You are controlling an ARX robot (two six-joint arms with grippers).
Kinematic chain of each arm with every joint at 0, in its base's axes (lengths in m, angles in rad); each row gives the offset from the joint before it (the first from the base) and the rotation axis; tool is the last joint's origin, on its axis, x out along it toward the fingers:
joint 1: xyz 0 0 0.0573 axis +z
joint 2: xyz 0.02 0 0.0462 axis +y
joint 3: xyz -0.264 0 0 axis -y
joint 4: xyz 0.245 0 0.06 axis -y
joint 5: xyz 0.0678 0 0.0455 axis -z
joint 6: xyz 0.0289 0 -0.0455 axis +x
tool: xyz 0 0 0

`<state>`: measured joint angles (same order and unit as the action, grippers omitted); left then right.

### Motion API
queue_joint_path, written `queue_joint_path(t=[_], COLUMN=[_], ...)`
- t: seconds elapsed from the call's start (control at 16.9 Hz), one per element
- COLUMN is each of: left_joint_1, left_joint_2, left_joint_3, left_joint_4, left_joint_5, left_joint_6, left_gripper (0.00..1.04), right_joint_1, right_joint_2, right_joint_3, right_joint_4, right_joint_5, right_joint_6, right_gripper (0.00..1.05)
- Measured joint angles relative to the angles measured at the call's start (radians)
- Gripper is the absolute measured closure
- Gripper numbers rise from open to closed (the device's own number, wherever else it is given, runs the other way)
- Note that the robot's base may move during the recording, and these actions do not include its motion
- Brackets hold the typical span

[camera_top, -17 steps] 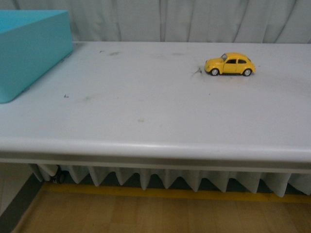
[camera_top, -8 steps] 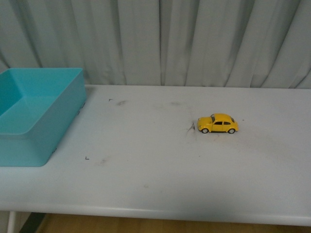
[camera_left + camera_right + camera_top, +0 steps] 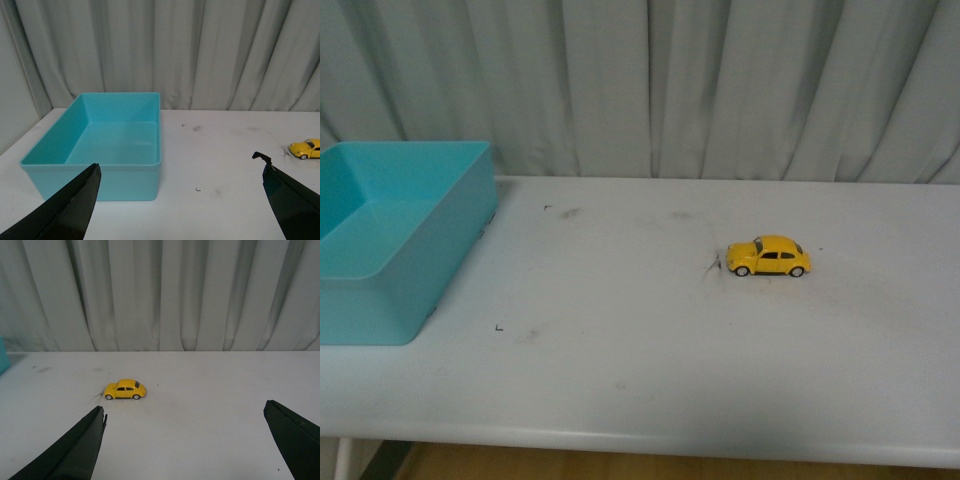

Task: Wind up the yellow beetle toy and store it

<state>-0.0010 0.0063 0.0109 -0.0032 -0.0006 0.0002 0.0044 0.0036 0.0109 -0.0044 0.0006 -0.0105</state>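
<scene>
Front view puts the yellow beetle toy [image 3: 768, 257] on the right arm's side

Front view shows the toy on its wheels on the white surface [image 3: 620, 340], right of centre and about midway between the near and far edges. It is well apart from the teal bin [image 3: 450, 250] at the left. Its long axis runs left to right across the scene. The nose seems to point left, toward the bin, though the toy is small here and that is not certain. Neither arm shows in this view.

From the right wrist, the right hand [image 3: 185, 410] is spread wide with nothing between its fingers, and the toy lies ahead of it, side-on. The left hand [image 3: 177, 162] is likewise spread and empty. It faces the bin, with the toy well off to the right in the scene. So the right arm is judged the nearer for the first grasp. As the toy lies crosswise, the fingers would probably close best across its flanks, one on the near side and one on the far side. Winding and storing are not yet begun
</scene>
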Motion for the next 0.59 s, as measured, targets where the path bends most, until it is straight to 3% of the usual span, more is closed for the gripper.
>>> queue_joint_path(t=[0.59], left_joint_1=[0.000], left_joint_2=[0.000], left_joint_3=[0.000], left_joint_4=[0.000], left_joint_5=[0.000], left_joint_6=[0.000], left_gripper=[0.07], right_joint_1=[0.000], right_joint_2=[0.000], right_joint_3=[0.000], right_joint_4=[-0.001], right_joint_5=[0.000], right_joint_6=[0.000], right_gripper=[0.07])
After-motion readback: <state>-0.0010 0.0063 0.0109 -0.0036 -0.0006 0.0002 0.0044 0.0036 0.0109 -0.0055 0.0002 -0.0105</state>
